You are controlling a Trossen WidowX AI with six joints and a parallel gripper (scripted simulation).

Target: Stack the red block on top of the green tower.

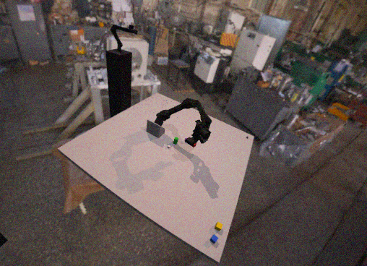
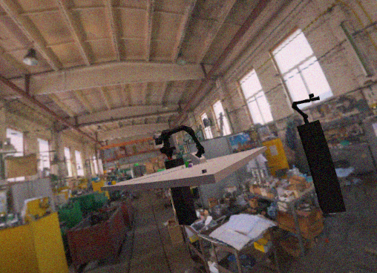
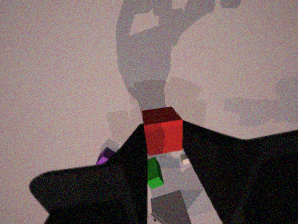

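- Jaws of your gripper [image 3: 163,150] are clamped on the red block [image 3: 163,135], lifted off the table [image 1: 162,192].
- Transport step: carry it above the green tower [image 1: 175,140], then lower it squarely, gently.

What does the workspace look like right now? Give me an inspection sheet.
Surface: pale table, arm shadows across it.
Job's things: red block in the gripper, off the table; green tower upright beside it.
Clutter: purple block and small white piece near the tower; yellow block and blue block at the far corner.
Grippers: gripper shut on the red block.
Cables: nothing seen.
Surroundings: cluttered workshop; black pillar by the table.
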